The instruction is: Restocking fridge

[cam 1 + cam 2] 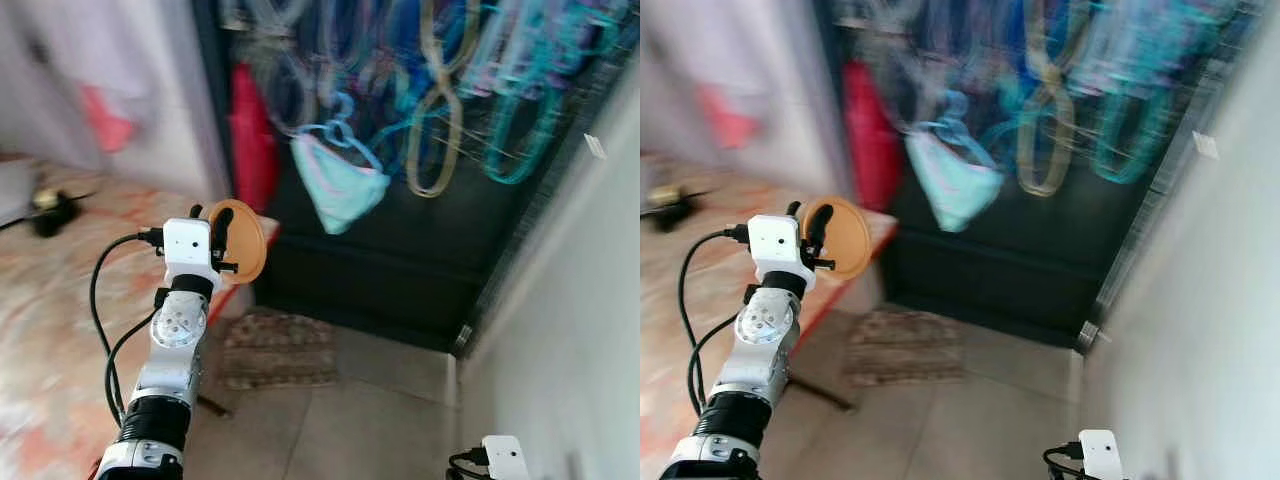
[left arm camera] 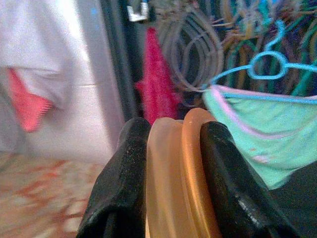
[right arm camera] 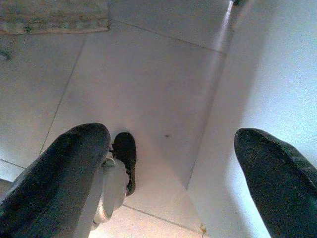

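Observation:
My left gripper is raised in front of me and shut on a round orange disc, held on edge. In the left wrist view the two black fingers clamp the orange disc from both sides. My right arm hangs low by the white wall, its wrist at the bottom edge. In the right wrist view the right gripper is open over the tiled floor with nothing between its fingers.
Ahead is a dark opening hung with many coloured hangers, a teal garment and a red cloth. A woven mat lies on the tile floor. A patterned surface lies to the left, a white wall to the right.

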`<state>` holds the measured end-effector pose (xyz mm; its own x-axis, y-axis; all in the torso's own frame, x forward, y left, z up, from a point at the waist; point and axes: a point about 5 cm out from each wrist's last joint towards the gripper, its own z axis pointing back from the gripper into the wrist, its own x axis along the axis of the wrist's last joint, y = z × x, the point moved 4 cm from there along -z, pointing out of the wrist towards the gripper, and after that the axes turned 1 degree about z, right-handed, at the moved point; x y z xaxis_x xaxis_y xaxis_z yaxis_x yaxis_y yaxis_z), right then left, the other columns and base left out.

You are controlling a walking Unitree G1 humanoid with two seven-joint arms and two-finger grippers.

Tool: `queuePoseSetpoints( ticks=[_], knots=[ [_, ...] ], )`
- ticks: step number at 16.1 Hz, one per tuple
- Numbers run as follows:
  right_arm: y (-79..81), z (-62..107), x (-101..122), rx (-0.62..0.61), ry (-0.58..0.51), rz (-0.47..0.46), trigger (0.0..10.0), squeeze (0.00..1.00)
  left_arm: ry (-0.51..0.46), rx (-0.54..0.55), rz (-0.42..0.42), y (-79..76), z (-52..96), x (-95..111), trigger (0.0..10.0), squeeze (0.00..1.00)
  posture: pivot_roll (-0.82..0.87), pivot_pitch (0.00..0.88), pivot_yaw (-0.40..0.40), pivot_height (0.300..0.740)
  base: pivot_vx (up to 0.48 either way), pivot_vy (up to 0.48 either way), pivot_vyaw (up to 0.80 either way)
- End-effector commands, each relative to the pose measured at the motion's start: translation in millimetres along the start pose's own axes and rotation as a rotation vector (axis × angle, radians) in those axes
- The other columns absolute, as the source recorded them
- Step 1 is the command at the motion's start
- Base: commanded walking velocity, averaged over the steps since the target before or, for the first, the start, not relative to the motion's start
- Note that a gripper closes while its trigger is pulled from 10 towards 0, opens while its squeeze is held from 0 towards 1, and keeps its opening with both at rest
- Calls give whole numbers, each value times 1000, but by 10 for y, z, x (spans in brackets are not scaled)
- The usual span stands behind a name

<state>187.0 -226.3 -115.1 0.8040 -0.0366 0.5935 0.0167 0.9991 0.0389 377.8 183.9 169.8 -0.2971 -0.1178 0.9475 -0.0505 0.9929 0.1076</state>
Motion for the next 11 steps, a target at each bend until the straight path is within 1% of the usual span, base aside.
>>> queuePoseSetpoints(
  ticks=[1,4,5,6,8,9,10,11],
  knots=[
    [24,-9,15,9,0,2,10000,0,-22,5,9,22,-24,63,10000,0,9,0,34,740,0,0,-800],
    [25,-9,15,10,0,2,10000,0,-24,1,11,18,-27,66,10000,0,7,0,34,740,0,0,-800],
    [28,-9,14,12,0,3,10000,0,-15,-10,25,-4,-31,52,10000,0,7,0,36,740,0,480,-800],
    [32,-10,13,14,1,4,10000,0,-12,-32,18,-37,-30,47,10000,0,9,0,36,740,0,0,-800],
    [32,-10,13,14,2,1,10000,0,-3,-40,32,-58,-24,33,10000,0,10,0,36,740,0,0,-800],
    [32,-10,13,14,3,1,10000,0,-5,-46,40,-65,-23,38,10000,0,12,0,35,740,0,480,-800],
    [29,-10,16,14,2,1,10000,0,-14,-59,29,-83,-22,54,10000,0,12,0,35,740,0,0,-800],
    [28,-10,16,14,2,1,10000,0,-13,-75,39,-115,-12,50,10000,0,12,0,35,740,0,0,-800]
  ],
)
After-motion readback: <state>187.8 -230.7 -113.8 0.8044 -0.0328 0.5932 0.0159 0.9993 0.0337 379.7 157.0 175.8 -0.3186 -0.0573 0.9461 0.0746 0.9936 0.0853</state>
